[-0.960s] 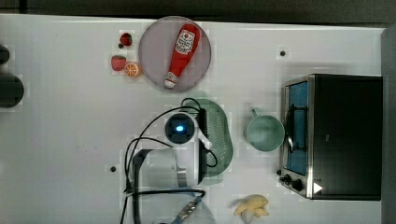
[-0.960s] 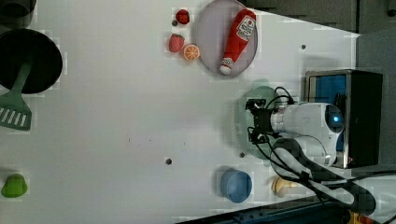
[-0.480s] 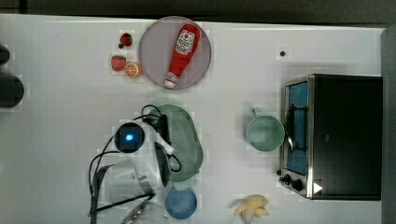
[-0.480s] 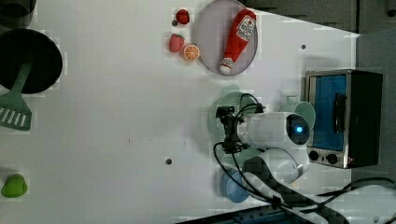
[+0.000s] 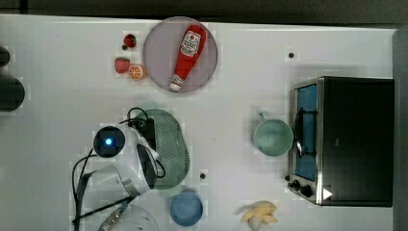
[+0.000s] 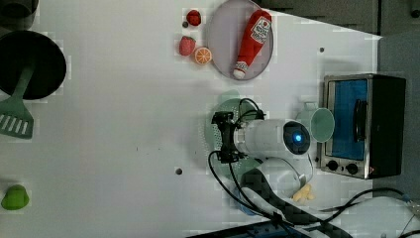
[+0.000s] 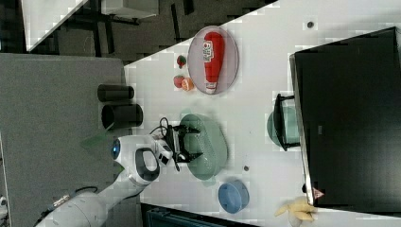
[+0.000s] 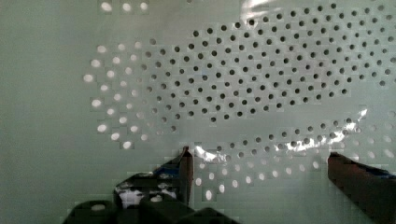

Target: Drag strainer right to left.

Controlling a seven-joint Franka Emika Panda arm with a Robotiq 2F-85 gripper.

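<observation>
The strainer (image 5: pixel 171 144) is a pale mint-green oval colander with many small holes, lying left of centre in the top view, between the grey plate and the blue bowl. My gripper (image 5: pixel 149 135) reaches down into its left half in the top view. In the right view the gripper (image 7: pixel 191 142) stands open inside the strainer (image 7: pixel 213 142), fingers spread along its length. The wrist view shows the perforated strainer floor (image 8: pixel 243 84) close up, with one dark fingertip (image 8: pixel 183 169) and the other (image 8: pixel 359 179) far apart and nothing between them. In the left view, the arm covers most of the strainer (image 6: pixel 214 119).
A mint-green mug (image 5: pixel 273 137) stands to the top view's right of the strainer, beside a toaster oven (image 5: pixel 351 139). Grey plate with a ketchup bottle (image 5: pixel 186 52), strawberries (image 5: pixel 122 64) and an orange slice (image 5: pixel 136 72) lie behind. A blue bowl (image 5: pixel 186 209) and a banana (image 5: pixel 260 213) sit at the front.
The arm and the strainer have slid together toward the top view's left, away from the mug. The blue bowl, covered before, has come into view.
</observation>
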